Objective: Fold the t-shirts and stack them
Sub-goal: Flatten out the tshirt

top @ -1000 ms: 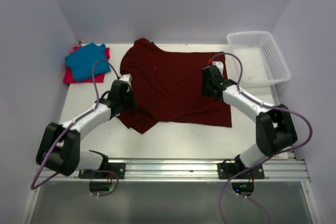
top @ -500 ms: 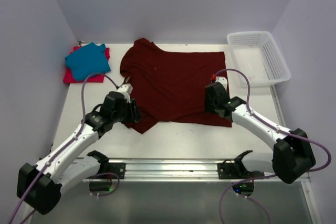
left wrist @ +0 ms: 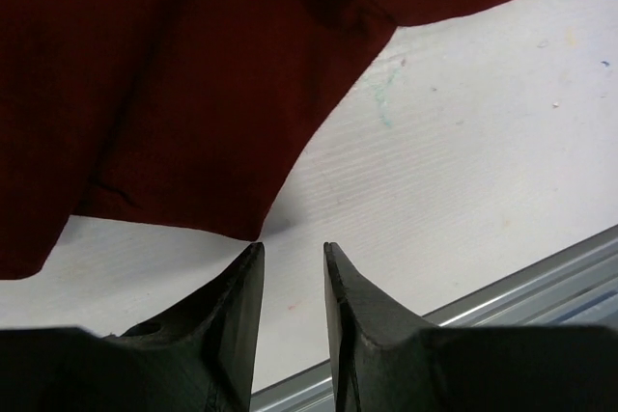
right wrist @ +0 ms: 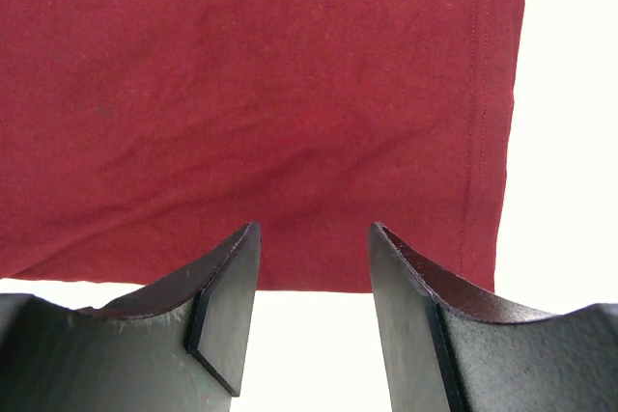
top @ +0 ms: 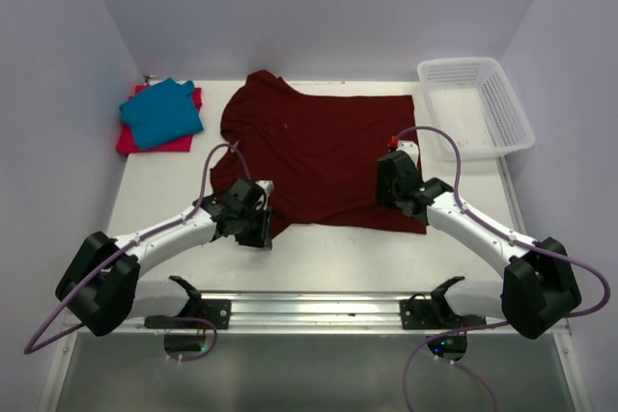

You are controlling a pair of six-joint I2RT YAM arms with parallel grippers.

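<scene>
The dark maroon t-shirt (top: 319, 156) lies spread flat in the middle of the table, with its front left part folded into a point. My left gripper (top: 263, 236) is open by a narrow gap and empty, its tips right at that front left point (left wrist: 292, 248); the maroon cloth (left wrist: 174, 94) covers only the upper left of its view. My right gripper (top: 398, 185) is open and empty over the front hem near the shirt's front right corner (right wrist: 314, 229), with maroon cloth (right wrist: 270, 94) ahead. The teal blue t-shirt (top: 159, 113) lies folded on the red-pink t-shirt (top: 130, 140) at the back left.
A white mesh basket (top: 475, 108) stands at the back right. The metal rail (top: 319, 306) runs along the near table edge and also shows in the left wrist view (left wrist: 541, 277). Purple walls close the left, back and right sides.
My left gripper has swung right and nearer, from the shirt's left edge to its front left point. My right gripper came nearer to the front hem, then held still.
</scene>
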